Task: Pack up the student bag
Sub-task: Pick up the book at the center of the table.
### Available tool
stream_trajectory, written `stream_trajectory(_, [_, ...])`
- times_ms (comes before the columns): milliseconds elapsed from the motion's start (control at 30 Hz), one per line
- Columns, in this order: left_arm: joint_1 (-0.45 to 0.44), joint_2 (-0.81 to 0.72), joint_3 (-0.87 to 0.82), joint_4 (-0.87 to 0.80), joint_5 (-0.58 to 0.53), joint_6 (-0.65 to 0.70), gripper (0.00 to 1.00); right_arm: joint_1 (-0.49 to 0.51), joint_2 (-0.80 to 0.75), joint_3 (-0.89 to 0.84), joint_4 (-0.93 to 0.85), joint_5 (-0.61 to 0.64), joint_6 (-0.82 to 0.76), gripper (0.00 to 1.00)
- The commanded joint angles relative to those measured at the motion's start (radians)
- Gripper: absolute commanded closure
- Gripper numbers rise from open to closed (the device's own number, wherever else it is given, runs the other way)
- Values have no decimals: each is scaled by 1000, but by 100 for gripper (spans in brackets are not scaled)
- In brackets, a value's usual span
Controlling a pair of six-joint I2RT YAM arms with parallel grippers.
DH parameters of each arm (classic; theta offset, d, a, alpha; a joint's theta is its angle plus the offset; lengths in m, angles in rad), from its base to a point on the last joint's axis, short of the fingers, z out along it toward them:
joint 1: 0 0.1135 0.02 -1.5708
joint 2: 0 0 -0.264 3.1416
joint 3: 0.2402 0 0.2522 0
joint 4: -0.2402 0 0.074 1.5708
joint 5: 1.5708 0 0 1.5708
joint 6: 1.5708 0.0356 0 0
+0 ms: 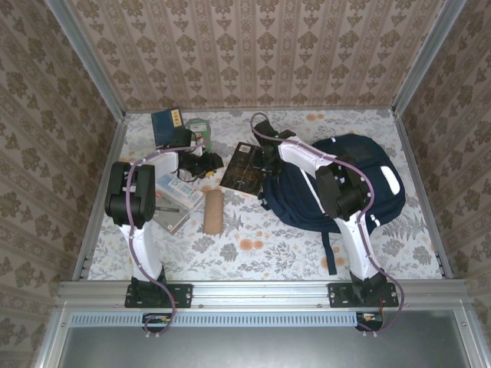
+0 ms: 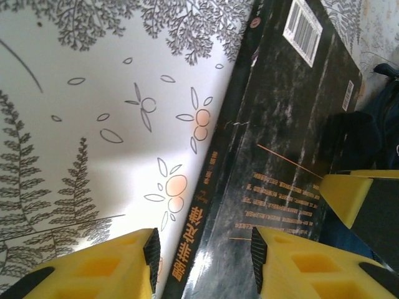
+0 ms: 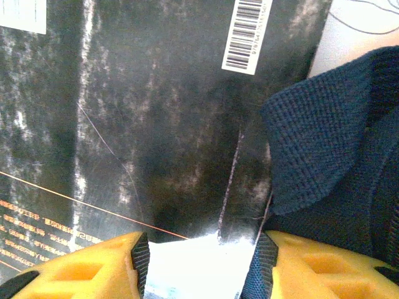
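**Student bag (image 1: 364, 157) on right of desk (image 1: 253, 253), both arms at black book (image 1: 244, 170)**

The student bag lies flat on the right half of the desk. It's navy w/ white patches, and a dark strap trails toward the near edge. The right arm's forearm crosses above the bag's left part.

The black book sits mid-desk, just left of the bag, back cover up, barcode plain in both wrist views. From the right wrist, the bag's navy fabric meets the book's right edge and seems to lap over it. Can't say for sure.

Left gripper (image 2: 206, 249): jaws part open, gripping nothing. They sit astride the book's spine w/ its orange lettering, one finger (image 2: 118, 265) over the floral cloth, the other over the cover. Can't tell if either touches. A yellow finger of the other arm pokes in at that view's right side.

Right gripper (image 3: 202, 255): jaws part open too, nothing in them. They hang by the book's right edge, one finger on the cover side, the other over the navy fabric.

Elsewhere on the left of the desk: a blue book (image 1: 167, 124) near the back wall, a brown tube (image 1: 212, 211) nearer the front, and a few flat pale items beside the left arm, too small to name.
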Motion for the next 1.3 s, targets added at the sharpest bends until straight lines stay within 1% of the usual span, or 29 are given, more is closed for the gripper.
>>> stream_trajectory(0, [-8, 31, 52, -38, 23, 43, 54, -3, 80, -3, 55, -90, -32, 47])
stream_trajectory(67, [-10, 54, 71, -49, 23, 53, 53, -6, 89, 13, 59, -104, -46, 47])
stream_trajectory(133, [-13, 81, 93, -53, 58, 59, 52, -5, 94, 16, 84, -137, -58, 48])
stream_trajectory(267, [-33, 134, 130, -67, 78, 67, 52, -5, 96, 14, 125, -181, -61, 50])
stream_trajectory(433, [-60, 154, 133, -108, 36, 77, 52, -5, 99, 17, 136, -202, -60, 50])
stream_trajectory(500, [-63, 150, 119, -112, 1, 75, 52, -4, 98, 14, 136, -203, -63, 50])
stream_trajectory(633, [-65, 121, 90, -97, -8, 73, 52, -4, 102, 10, 141, -208, -58, 50])
stream_trajectory(667, [-65, 113, 84, -84, 7, 68, 52, -3, 103, 9, 141, -210, -56, 50])
stream_trajectory(767, [-66, 87, 51, 44, 171, -8, 54, -4, 106, 10, 147, -217, -55, 51])
stream_trajectory(833, [-70, 63, 19, 179, 279, -108, 54, -4, 103, 11, 146, -217, -55, 51])
stream_trajectory(933, [-71, 23, -25, 367, 382, -243, 55, -4, 96, 12, 147, -214, -56, 51])
stream_trajectory(1000, [-71, 8, -49, 466, 421, -317, 55, -5, 91, 12, 147, -211, -57, 51])
stream_trajectory(1100, [-71, 3, -66, 563, 460, -385, 56, -5, 87, 12, 149, -213, -53, 51])
stream_trajectory(1133, [-71, 8, -70, 579, 466, -398, 56, -5, 87, 12, 150, -214, -52, 51])
stream_trajectory(1267, [-71, 35, -61, 546, 479, -378, 56, -6, 82, 10, 150, -217, -51, 51])
